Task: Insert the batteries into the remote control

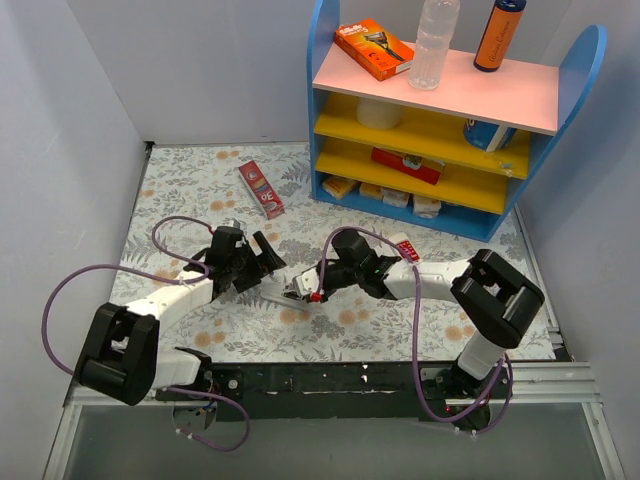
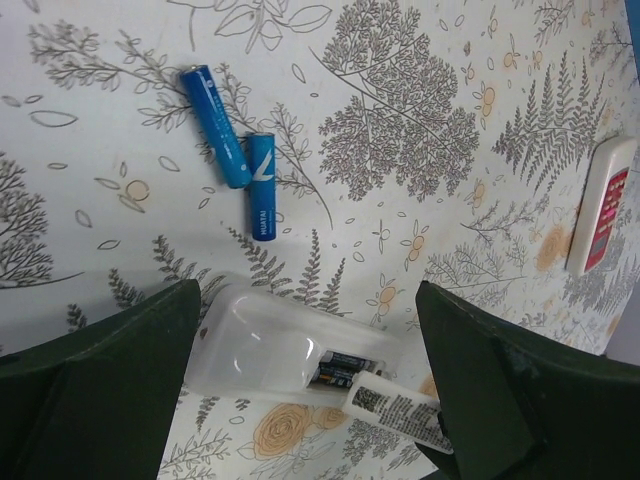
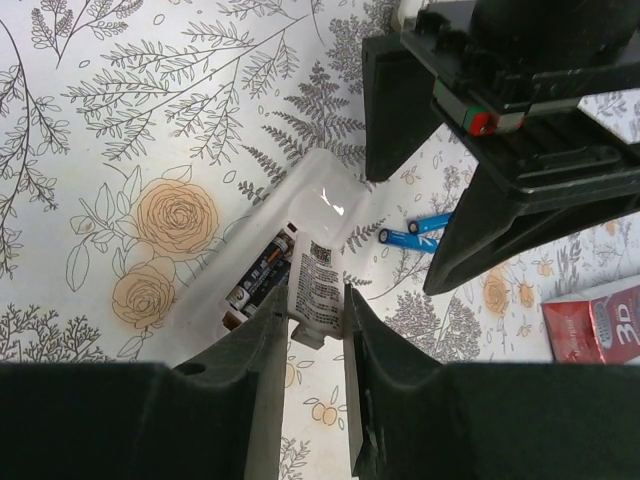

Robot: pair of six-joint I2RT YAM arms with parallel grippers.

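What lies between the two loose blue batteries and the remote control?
Nothing: in the left wrist view, only bare flowered cloth separates the blue batteries from the remote control.

Robot lab cell — white partition walls [image 1: 60, 120], mounting rail [image 1: 330, 380], prop shelf [image 1: 520, 95].

Left arm [image 1: 165, 293] and right arm [image 1: 440, 275]: white link shells between bulky black joint housings, mounted on a black base rail [image 1: 330, 378]. Purple cable [image 1: 415, 340] looped beside each arm. Left gripper [image 2: 308, 290] and right gripper [image 3: 313, 295] with dark green-black wedge-shaped fingers; small red stud [image 3: 482, 122] on the left one's housing.
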